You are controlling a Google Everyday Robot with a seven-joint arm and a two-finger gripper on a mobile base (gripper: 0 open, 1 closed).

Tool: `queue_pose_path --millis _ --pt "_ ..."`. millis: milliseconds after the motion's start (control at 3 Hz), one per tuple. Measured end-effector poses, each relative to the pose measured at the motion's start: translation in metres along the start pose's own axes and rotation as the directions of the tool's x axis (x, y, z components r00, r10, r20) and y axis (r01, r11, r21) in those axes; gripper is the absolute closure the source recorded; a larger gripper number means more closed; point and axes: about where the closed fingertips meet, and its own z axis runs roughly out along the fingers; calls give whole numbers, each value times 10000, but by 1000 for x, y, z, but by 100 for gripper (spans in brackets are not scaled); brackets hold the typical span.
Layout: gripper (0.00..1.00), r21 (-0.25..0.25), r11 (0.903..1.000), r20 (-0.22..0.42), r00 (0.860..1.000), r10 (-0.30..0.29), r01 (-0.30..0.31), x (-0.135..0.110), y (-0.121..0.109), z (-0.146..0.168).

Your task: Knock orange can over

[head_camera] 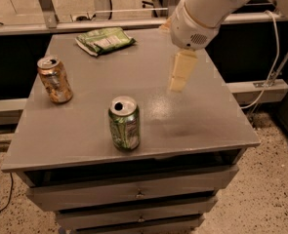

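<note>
The orange can (54, 80) stands upright near the left edge of the grey table (197, 116); its sides are mottled orange-gold and whitish and its silver top faces up. My gripper (180, 73) hangs from the white arm over the middle right of the table, well to the right of the orange can and apart from it. It touches nothing and holds nothing that I can see.
A green drink can (124, 123) stands upright near the table's front edge, between the orange can and my gripper. A green snack bag (105, 40) lies flat at the back of the table. Drawers sit below the top. A white cable (270, 67) hangs at the right.
</note>
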Motion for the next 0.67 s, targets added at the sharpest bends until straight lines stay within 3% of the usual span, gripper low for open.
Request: queue_pose_path --millis 333,667 --pt "0 284 9975 931 9934 -669 645 -24 -38 33" --pt "0 524 9965 1796 9810 -734 649 -44 -67 61"
